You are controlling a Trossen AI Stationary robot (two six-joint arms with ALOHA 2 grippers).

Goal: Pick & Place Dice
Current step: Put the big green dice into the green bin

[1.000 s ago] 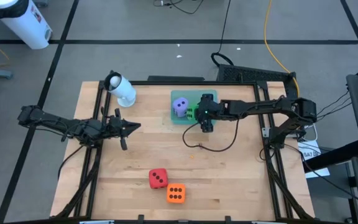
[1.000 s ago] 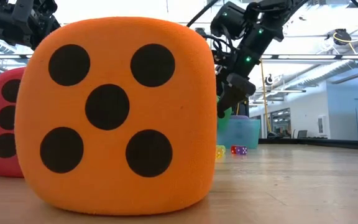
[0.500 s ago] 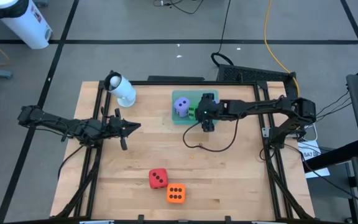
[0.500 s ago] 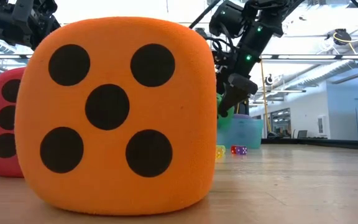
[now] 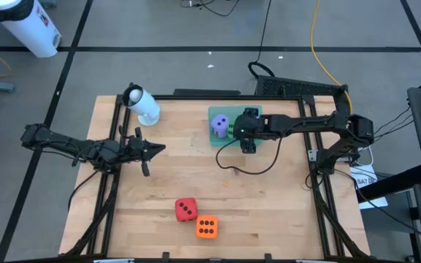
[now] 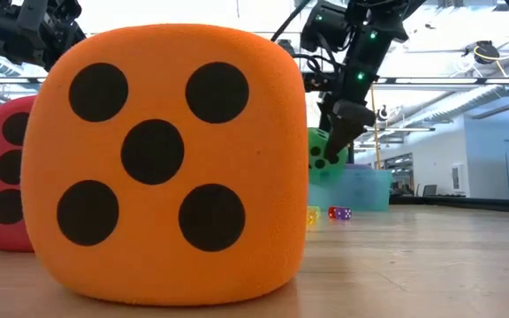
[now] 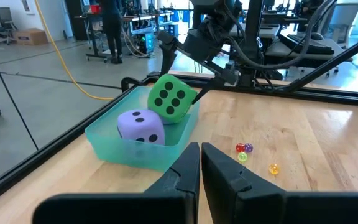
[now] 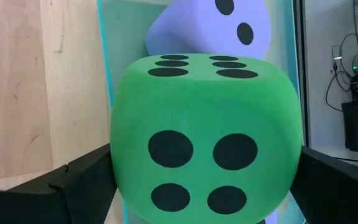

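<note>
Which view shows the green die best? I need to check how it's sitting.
The right wrist view: the green die fills the picture between the right tool's fingers. The left wrist view shows it tilted above the teal tray; the low view shows a sliver; the high view barely shows it under the arm.

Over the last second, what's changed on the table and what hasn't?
The right gripper, open around the green die, moved slightly; the teal tray and the purple die in it slid to the right. The left gripper stayed shut and parked at the table's left, and the red die and orange die stayed put.
</note>
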